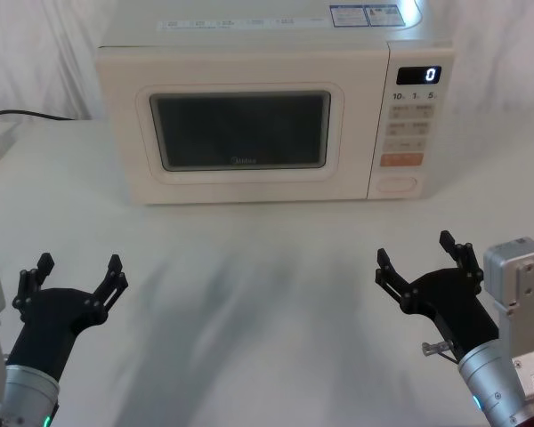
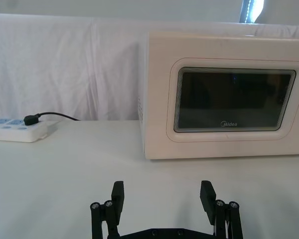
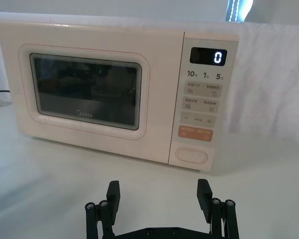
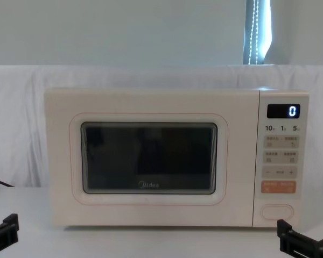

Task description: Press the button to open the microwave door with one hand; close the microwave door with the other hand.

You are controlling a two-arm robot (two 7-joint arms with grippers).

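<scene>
The cream microwave (image 1: 267, 53) stands at the back of the table, its display showing 0. The microwave door (image 1: 240, 132) (image 4: 148, 158) is closed, flush with the control panel. The button (image 1: 399, 184) (image 3: 192, 155) (image 4: 276, 211) is the wide pill-shaped key at the bottom of the panel, below the orange key. My left gripper (image 1: 78, 267) (image 2: 162, 191) hovers open near the front left of the table, well short of the door. My right gripper (image 1: 416, 251) (image 3: 158, 188) is open at the front right, roughly in line with the panel and apart from it.
A white power strip (image 2: 15, 130) with a black plug and cable lies on the table to the left of the microwave. White cloth hangs behind the table (image 1: 267, 294). Bare table lies between the grippers and the microwave.
</scene>
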